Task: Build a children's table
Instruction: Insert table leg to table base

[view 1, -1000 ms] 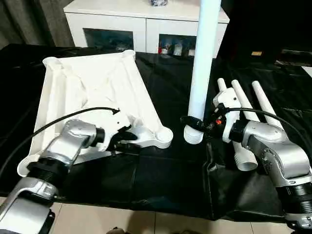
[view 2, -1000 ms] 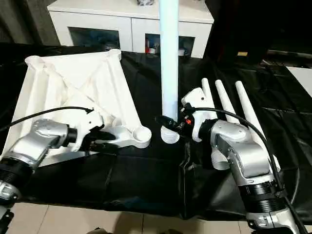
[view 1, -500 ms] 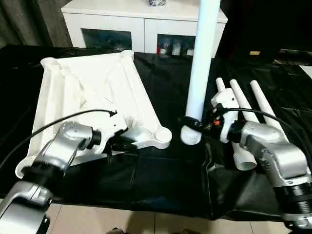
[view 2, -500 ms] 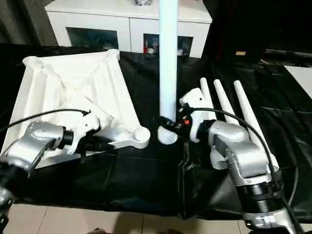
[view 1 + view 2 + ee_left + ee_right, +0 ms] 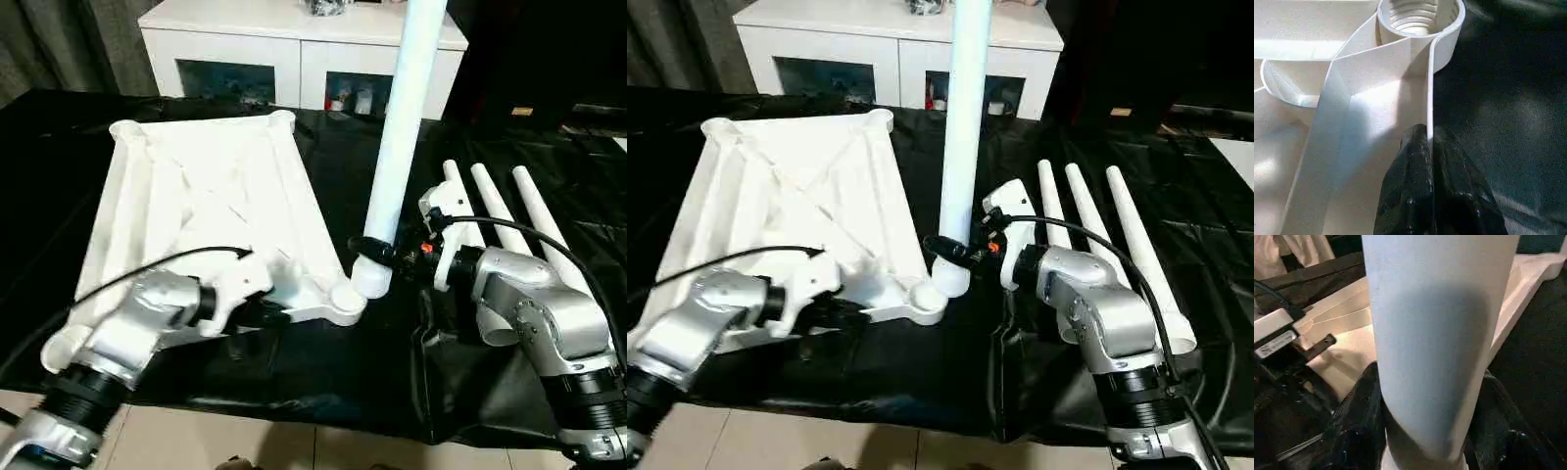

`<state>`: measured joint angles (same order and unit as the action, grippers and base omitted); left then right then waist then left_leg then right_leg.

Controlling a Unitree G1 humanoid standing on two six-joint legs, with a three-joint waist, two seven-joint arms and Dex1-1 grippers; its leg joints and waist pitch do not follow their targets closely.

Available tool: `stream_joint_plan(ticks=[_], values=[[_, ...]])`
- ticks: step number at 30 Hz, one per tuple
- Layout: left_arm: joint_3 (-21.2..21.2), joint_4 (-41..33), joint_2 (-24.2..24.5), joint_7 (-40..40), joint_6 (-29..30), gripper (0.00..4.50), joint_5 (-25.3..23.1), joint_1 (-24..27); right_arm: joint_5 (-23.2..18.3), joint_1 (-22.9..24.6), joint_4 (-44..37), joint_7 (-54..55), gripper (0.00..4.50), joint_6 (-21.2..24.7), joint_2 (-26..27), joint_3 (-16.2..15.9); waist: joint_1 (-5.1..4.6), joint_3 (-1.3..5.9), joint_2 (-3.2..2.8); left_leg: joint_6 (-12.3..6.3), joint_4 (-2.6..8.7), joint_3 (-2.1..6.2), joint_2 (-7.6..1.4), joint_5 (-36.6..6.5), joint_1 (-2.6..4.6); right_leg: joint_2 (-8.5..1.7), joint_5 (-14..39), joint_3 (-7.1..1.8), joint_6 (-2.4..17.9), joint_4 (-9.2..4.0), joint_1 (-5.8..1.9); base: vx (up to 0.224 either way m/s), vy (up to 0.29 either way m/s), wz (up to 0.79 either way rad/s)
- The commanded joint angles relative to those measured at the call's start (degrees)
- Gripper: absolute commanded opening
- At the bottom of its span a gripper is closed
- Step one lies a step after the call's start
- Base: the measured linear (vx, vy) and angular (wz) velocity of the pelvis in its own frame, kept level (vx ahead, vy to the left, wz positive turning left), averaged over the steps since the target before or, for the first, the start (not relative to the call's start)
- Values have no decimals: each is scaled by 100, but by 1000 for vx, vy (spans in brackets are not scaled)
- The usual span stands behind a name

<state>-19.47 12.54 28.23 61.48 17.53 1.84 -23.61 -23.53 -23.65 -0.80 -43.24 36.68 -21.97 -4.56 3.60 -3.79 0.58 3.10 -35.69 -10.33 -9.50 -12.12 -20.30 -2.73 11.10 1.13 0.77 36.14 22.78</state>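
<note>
Left wrist view: corner socket [image 5: 1420, 19] threaded, nothing inside.

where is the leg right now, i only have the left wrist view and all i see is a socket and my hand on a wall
Observer: The right hand holds the leg upright, its flared end just beside the near corner socket, not in it.
Operator: any other legs around
Observer: Three more legs lie side by side on the black cloth on the robot's right.
Operator: is the top flat
Observer: The tabletop lies ribbed side up; your left hand is shut on its edge wall near that socket.
</note>
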Motion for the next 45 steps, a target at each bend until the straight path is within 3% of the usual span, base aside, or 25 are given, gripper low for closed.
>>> stream_joint_plan(ticks=[1, 3, 4, 6, 8, 15, 20, 21, 30, 31, 35, 36, 37, 39, 40, 42, 43, 45], values=[[-154, 119, -226, -143, 28, 0, 34, -24, -124, -100, -50, -85, 184, 146, -12, 83, -7, 355, 51, 14, 479, 128, -330, -974, 57, -499, 1647, -278, 1086, -493, -215, 0, 0, 0], [-146, 143, -262, -198, 67, 0, -3, -72, -126, -95, -27, -100, 184, 187, -12, 47, -7, 359, 49, -3, 478, 125, -330, -927, 40, -503, 1639, -272, 1064, -494, -216, 0, 0, 0], [-181, 149, -272, -158, 100, 0, -8, -146, -81, -97, 105, -75, 184, 114, 34, -1, -4, 360, 2, 11, 478, 129, -327, -937, 41, -503, 1630, -269, 1062, -490, -209, 0, 0, 0], [-196, 140, -273, -125, 91, 0, -4, -173, -65, -131, 217, -57, 184, 66, 87, -3, -20, 365, 12, 22, 477, 124, -321, -973, 42, -502, 1615, -266, 1095, -501, -201, 0, 0, 0], [-190, 61, -285, -47, 168, 0, 26, -188, -11, -224, 448, -30, 184, -30, 165, -21, -18, 374, -44, 51, 475, 129, -324, -997, 46, -500, 1522, -265, 1134, -492, -197, 0, 0, 0], [-248, 48, -273, 59, 190, 0, -33, -229, 208, -607, 1291, 11, 184, -381, 362, -53, -19, 393, -22, 11, 469, 114, -323, -837, 23, -493, 1000, -256, 1318, -442, -229, 0, 0, 0], [-210, 84, -272, 36, 193, 0, -42, -249, 260, -703, 1621, -103, 184, -520, 426, -74, -23, 379, -8, 19, 479, 121, -330, -952, 23, -513, 1332, -255, 1248, -467, -231, 0, 0, 0], [-210, 84, -272, 36, 193, 0, -42, -249, 260, -703, 1621, -103, 184, -520, 426, -74, -25, 380, 24, 6, 481, 124, -331, -919, 13, -520, 1340, -255, 1241, -463, -239, 0, 0, 0], [-18, 242, -381, -224, 103, 0, -54, -291, 118, -128, 1412, -38, 184, -758, 428, 185, -21, 362, 23, -9, 502, 115, -335, -1096, 35, -516, 1714, -253, 1112, -511, -197, 0, 0, 0], [-7, 270, -394, -235, 96, 0, -54, -308, 99, -47, 1388, 11, 184, -814, 465, 236, -16, 360, -30, 7, 504, 119, -337, -1133, 42, -518, 1753, -254, 1106, -514, -185, 0, 0, 0], [38, 361, -420, -262, 72, 0, -40, -363, 68, 192, 1355, 177, 184, -1023, 580, 399, -24, 361, -48, 32, 520, 110, -336, -1310, 50, -512, 1865, -251, 1049, -544, -170, 0, 0, 0], [48, 381, -421, -261, 64, 0, -41, -377, 75, 241, 1350, 222, 184, -1086, 602, 430, -19, 359, -107, 56, 521, 117, -335, -1402, 64, -521, 1946, -253, 1040, -546, -150, 0, 0, 0], [64, 414, -426, -273, 36, 0, -47, -399, 123, 316, 1324, 283, 184, -1212, 622, 442, -35, 364, -107, 66, 531, 123, -333, -1427, 49, -516, 1955, -247, 1030, -549, -167, 0, 0, 0], [75, 437, -431, -284, 16, 0, -51, -414, 155, 364, 1302, 318, 184, -1291, 633, 444, -32, 361, -82, 58, 530, 113, -334, -1448, 51, -516, 1979, -254, 1002, -567, -155, 0, 0, 0], [90, 459, -436, -285, 6, 0, -53, -432, 224, 430, 1246, 363, 184, -1390, 640, 419, -35, 362, -114, 69, 535, 117, -330, -1474, 38, -519, 2009, -255, 987, -575, -162, 0, 0, 0], [109, 498, -449, -288, -11, 0, -54, -464, 336, 545, 1148, 392, 184, -1546, 641, 348, -33, 368, -106, 68, 539, 121, -333, -1477, 34, -516, 1986, -256, 970, -567, -164, 0, 0, 0], [117, 518, -454, -289, -17, 0, -55, -482, 385, 606, 1092, 402, 184, -1610, 640, 303, -34, 365, -141, 71, 546, 122, -333, -1505, 35, -510, 1969, -253, 970, -576, -159, 0, 0, 0], [136, 580, -464, -300, -42, 0, -58, -526, 471, 760, 942, 403, 184, -1742, 659, 191, -26, 365, -147, 63, 542, 122, -332, -1548, 49, -512, 1991, -259, 984, -579, -150, 0, 0, 0]])
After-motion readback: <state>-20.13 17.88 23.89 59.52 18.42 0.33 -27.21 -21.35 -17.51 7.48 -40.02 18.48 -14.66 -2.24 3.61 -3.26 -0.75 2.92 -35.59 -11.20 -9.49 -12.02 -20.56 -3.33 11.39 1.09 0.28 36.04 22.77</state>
